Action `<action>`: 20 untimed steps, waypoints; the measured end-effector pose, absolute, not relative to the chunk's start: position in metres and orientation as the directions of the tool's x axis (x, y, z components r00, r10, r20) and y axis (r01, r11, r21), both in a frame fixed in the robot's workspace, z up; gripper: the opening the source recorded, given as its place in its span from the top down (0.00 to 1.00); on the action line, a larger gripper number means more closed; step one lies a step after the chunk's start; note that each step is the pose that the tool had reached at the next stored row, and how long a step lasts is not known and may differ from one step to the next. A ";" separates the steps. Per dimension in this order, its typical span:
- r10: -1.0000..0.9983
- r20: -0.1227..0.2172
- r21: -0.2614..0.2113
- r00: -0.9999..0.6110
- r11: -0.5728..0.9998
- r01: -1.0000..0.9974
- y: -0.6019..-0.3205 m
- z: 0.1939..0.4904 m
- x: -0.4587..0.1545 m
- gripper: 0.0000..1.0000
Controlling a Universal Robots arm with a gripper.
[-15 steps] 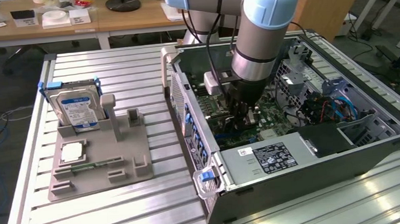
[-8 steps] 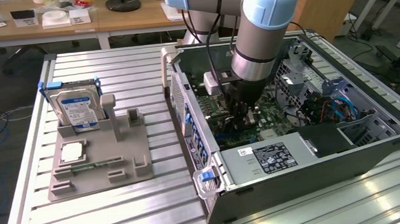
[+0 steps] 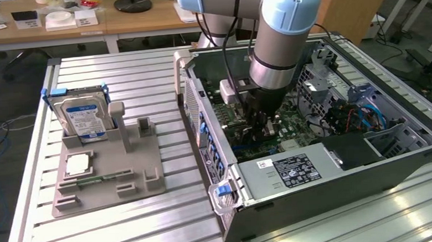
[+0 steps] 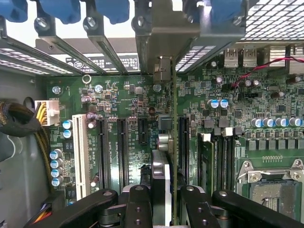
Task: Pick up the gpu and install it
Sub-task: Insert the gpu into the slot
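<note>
Inside the computer case (image 3: 395, 161), gripper (image 4: 167, 199) clamps gpu (image 4: 174, 142) above unreadably labelled motherboard (image 4: 118, 104).

hidden: gripper (image 3: 263, 130) tip, behind arm and computer case (image 3: 417, 144) wall | edge-on: gpu (image 4: 174, 156), faces unreadable | cut off: gripper fingers (image 4: 137, 209) at frame edge | too small: power supply (image 3: 293, 169) label text
</note>
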State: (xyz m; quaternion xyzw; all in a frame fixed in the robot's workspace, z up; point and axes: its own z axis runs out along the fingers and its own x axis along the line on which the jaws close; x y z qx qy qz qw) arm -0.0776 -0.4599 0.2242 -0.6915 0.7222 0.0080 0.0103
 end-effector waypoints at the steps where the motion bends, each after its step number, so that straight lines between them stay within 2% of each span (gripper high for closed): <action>1: -0.999 -0.026 -0.002 -0.043 0.043 -0.999 -0.460 0.224 -0.078 0.72; 20: -0.999 -0.026 -0.002 -0.043 0.043 -0.999 -0.460 0.216 -0.080 0.72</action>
